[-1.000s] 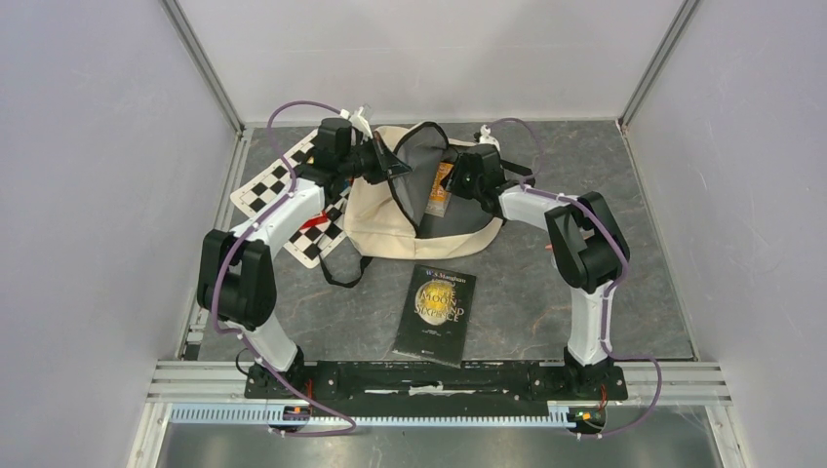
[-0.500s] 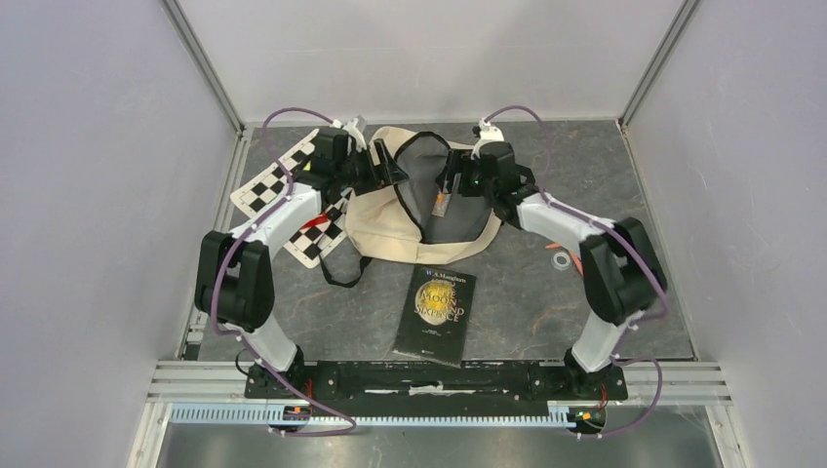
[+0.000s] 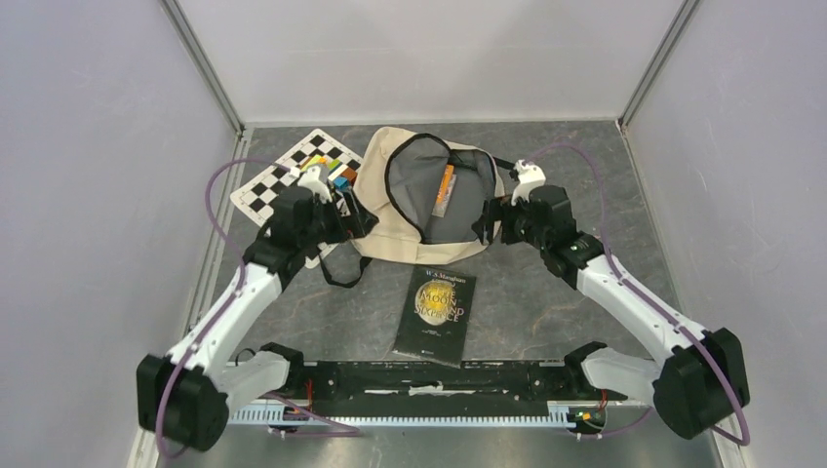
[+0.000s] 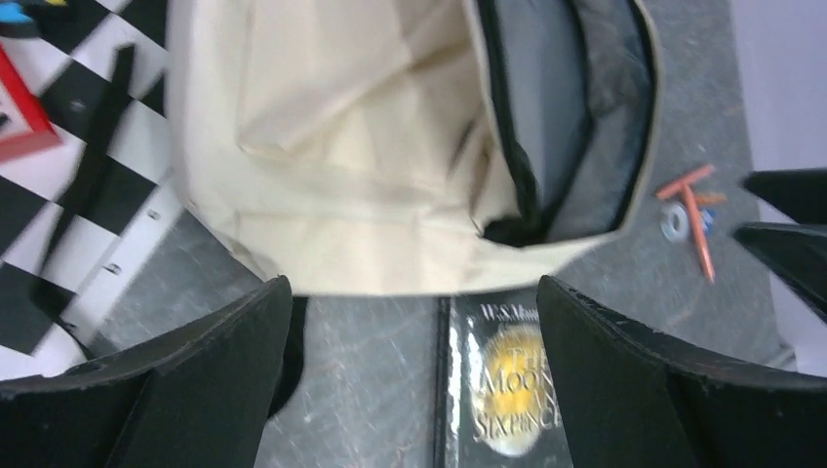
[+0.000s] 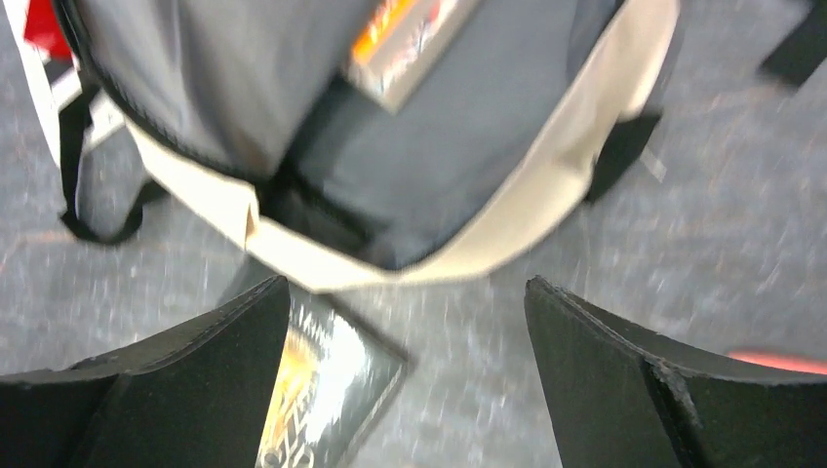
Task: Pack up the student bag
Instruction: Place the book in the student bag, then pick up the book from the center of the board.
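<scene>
The student bag (image 3: 382, 222) lies flat at the back of the table, cream canvas with its black-trimmed mouth open on grey lining (image 3: 460, 210). An orange-spined book (image 3: 444, 190) lies inside the mouth. A black book with a gold disc (image 3: 436, 314) lies on the table just in front of the bag. My left gripper (image 3: 353, 216) hovers open beside the bag's left edge and holds nothing. At the bag's right edge my right gripper (image 3: 485, 222) is open too. The left wrist view has the bag (image 4: 341, 146) and black book (image 4: 507, 380) beyond the open left gripper (image 4: 412, 288). In the right wrist view the open right gripper (image 5: 407, 285) hangs over bag (image 5: 546, 166), orange book (image 5: 410, 39) and black book (image 5: 322, 390).
A chequered board (image 3: 268, 185) with coloured blocks (image 3: 332, 174) lies left of the bag. A black strap (image 3: 336, 273) trails off the bag's near left corner. Red pens and a small ring (image 4: 697, 219) lie right of the bag. Enclosure walls stand on three sides.
Both grippers have opened, the left letting go of the bag's mouth and the right of the orange book. Both arms have drawn back towards the near side, and the raised flap has dropped flat.
</scene>
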### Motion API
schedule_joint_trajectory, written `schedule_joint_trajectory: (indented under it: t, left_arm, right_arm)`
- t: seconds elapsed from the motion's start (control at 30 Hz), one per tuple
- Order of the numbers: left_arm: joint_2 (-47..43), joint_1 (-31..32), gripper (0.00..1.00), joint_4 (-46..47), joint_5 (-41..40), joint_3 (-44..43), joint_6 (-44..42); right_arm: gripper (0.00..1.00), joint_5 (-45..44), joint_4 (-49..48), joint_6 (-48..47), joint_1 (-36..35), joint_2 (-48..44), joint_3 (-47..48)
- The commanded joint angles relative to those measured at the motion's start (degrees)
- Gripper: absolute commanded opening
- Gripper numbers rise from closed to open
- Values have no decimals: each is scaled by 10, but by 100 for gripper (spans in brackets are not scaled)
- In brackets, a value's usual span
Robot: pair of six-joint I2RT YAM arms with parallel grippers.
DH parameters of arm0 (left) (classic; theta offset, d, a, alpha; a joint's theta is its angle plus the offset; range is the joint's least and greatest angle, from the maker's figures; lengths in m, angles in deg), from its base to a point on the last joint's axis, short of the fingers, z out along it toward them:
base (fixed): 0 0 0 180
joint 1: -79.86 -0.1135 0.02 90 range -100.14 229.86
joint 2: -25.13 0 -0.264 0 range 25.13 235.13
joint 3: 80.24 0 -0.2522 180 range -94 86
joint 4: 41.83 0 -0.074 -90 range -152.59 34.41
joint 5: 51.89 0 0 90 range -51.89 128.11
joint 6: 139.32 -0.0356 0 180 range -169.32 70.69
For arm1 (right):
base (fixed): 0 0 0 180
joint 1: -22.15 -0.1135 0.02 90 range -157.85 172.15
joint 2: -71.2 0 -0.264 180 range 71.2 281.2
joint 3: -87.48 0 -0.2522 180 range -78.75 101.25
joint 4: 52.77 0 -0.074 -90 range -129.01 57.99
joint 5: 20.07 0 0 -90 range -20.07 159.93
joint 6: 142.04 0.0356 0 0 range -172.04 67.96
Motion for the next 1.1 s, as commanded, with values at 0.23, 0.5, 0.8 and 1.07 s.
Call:
schedule_joint_trajectory:
  t: [0.23,0.5,0.8,1.07]
  left_arm:
    - [-229,233,100,25,-57,265,238]
    - [-220,284,100,104,-83,341,301]
    - [-95,302,100,218,-55,344,318]
    - [-8,315,100,312,-39,354,350]
  right_arm:
    - [87,130,75,149,-12,-150,-193]
    - [79,154,1,243,-40,-160,-275]
    - [72,116,-85,307,-92,-128,-314]
    - [71,106,-141,338,-134,-80,-331]
